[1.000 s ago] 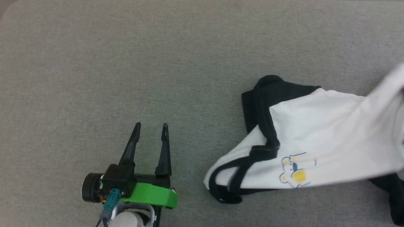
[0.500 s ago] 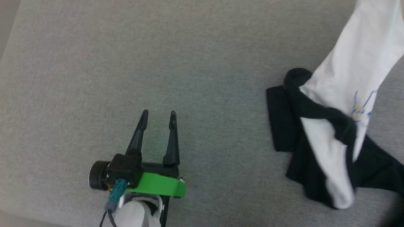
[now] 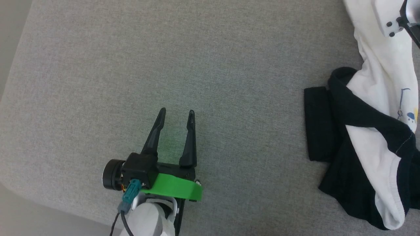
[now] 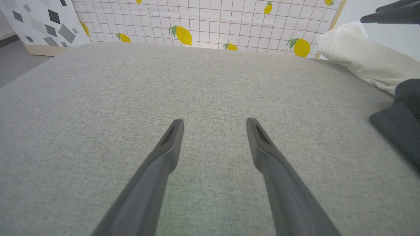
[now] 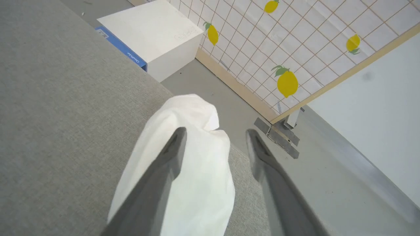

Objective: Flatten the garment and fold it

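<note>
Beneath the spread right hand [image 5: 215, 134], the garment [image 5: 197, 177] lies crumpled.

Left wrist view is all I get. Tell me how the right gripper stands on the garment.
Observer: In the right wrist view the right gripper stands open. White cloth of the garment rests against one finger, with a gap to the other.
Operator: Give me the garment's lay.
Observer: In the head view it is bunched at the right edge. One black sleeve lies flat on the grey surface, with the white body stretching away toward the top of the view.
Operator: Say where the print is.
Observer: The cartoon print sits at the right edge of the head view, partly cut off.
</note>
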{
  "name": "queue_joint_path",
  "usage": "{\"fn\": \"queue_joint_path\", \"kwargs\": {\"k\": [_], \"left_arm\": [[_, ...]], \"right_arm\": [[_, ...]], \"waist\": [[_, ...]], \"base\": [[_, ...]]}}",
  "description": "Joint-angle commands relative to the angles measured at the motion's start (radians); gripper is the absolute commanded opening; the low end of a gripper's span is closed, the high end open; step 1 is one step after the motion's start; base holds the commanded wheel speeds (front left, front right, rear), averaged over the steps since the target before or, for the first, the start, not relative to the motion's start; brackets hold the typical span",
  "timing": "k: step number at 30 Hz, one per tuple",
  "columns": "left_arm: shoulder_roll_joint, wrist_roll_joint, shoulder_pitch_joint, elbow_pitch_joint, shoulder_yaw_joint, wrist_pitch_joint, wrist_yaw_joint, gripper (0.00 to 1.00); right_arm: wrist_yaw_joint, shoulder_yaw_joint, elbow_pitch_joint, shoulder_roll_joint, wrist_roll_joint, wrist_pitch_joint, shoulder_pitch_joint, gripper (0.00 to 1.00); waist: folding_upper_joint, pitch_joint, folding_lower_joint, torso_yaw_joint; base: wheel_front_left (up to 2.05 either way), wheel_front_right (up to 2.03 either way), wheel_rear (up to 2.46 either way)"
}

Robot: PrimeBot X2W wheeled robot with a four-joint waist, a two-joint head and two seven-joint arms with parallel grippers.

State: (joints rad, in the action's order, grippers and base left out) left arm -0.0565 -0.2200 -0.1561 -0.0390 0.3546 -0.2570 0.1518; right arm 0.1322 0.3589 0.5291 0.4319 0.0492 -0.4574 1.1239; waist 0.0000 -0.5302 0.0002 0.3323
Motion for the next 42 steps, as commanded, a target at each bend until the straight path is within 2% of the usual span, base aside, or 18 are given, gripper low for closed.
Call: {"fn": "queue_joint_path", "kwargs": {"k": [1,5,9,15,18,24,28,33,40,41,42], "left_arm": [[0.006,0.001,-0.018,0.003,-0.004,-0.005,0.003,1.0],[0.006,0.008,-0.006,0.006,-0.019,-0.005,0.002,1.0],[0.002,0.018,0.025,0.011,-0.04,-0.005,-0.001,1.0],[-0.019,0.025,0.084,0.003,-0.073,-0.005,0.0,1.0],[-0.03,0.028,0.109,-0.008,-0.086,-0.005,0.001,1.0],[-0.043,0.026,0.144,-0.022,-0.097,-0.005,0.0,1.0],[-0.048,0.025,0.154,-0.03,-0.101,-0.005,0.002,1.0],[-0.052,0.025,0.154,-0.039,-0.098,-0.005,0.002,1.0],[-0.061,0.025,0.145,-0.045,-0.099,-0.004,0.003,1.0],[-0.063,0.025,0.144,-0.046,-0.099,-0.004,0.003,1.0],[-0.064,0.025,0.143,-0.047,-0.098,-0.003,0.004,1.0]], "right_arm": [[-0.002,0.004,0.001,0.002,0.007,0.021,0.022,1.0],[-0.002,-0.033,-0.012,-0.011,0.044,0.082,0.005,1.0],[-0.002,-0.09,-0.072,-0.018,0.095,0.119,-0.083,1.0],[-0.002,-0.232,-0.281,0.024,0.139,0.149,-0.354,1.0],[-0.002,-0.334,-0.417,0.011,0.142,0.133,-0.546,1.0],[-0.002,-0.492,-0.659,-0.129,0.145,0.051,-0.956,1.0],[-0.002,-0.54,-0.755,-0.212,0.143,0.012,-1.158,1.0],[-0.002,-0.57,-0.779,-0.228,0.123,-0.009,-1.281,1.0],[-0.002,-0.575,-0.636,-0.192,0.081,0.014,-1.278,1.0],[-0.002,-0.565,-0.608,-0.188,0.076,0.011,-1.272,0.44],[-0.002,-0.56,-0.59,-0.187,0.074,0.012,-1.265,0.31]], "waist": [[0.0,0.026,-0.0002,-0.021],[0.0,0.084,-0.0002,-0.056],[0.0,0.149,-0.0002,-0.095],[0.0,0.229,-0.0002,-0.15],[0.0,0.257,-0.0002,-0.175],[0.0,0.294,-0.0002,-0.209],[0.0,0.298,-0.0002,-0.223],[0.0,0.287,-0.0002,-0.229],[0.0,0.266,-0.0002,-0.218],[0.0,0.264,-0.0002,-0.214],[0.0,0.263,-0.0002,-0.211]], "base": [[0.0,0.0,0.0],[0.0,0.0,0.0],[0.0,0.0,0.0],[0.0,0.0,0.0],[0.0,0.0,0.0],[0.0,0.0,0.0],[0.0,0.0,0.0],[0.0,0.0,0.0],[0.0,0.0,0.0],[0.0,0.0,0.0],[0.0,0.0,0.0]]}}
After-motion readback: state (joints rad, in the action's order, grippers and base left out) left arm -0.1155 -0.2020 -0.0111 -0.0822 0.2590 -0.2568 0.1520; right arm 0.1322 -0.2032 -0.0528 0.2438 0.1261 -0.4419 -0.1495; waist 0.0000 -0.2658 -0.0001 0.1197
